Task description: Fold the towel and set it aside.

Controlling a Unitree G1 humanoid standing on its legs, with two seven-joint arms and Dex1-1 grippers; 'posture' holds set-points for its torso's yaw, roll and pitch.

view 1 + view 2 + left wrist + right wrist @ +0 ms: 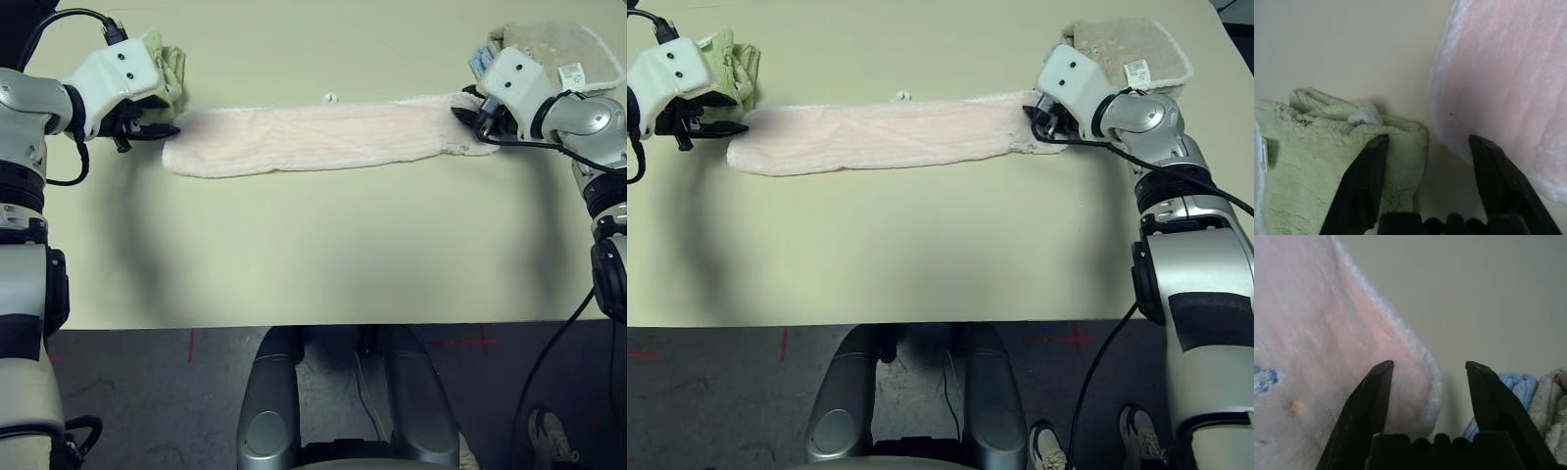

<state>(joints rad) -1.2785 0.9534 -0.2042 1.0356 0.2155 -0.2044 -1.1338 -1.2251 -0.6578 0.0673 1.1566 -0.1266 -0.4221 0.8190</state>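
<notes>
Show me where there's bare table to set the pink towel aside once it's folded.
The widest bare stretch lies between the towel and the table's near edge. A narrower bare strip runs beyond the towel. The far corners are crowded: the green towel by the open left gripper, the beige towel and blue towel by the open right gripper.

A lab: red tape crosses [482,342] mark the floor.
</notes>
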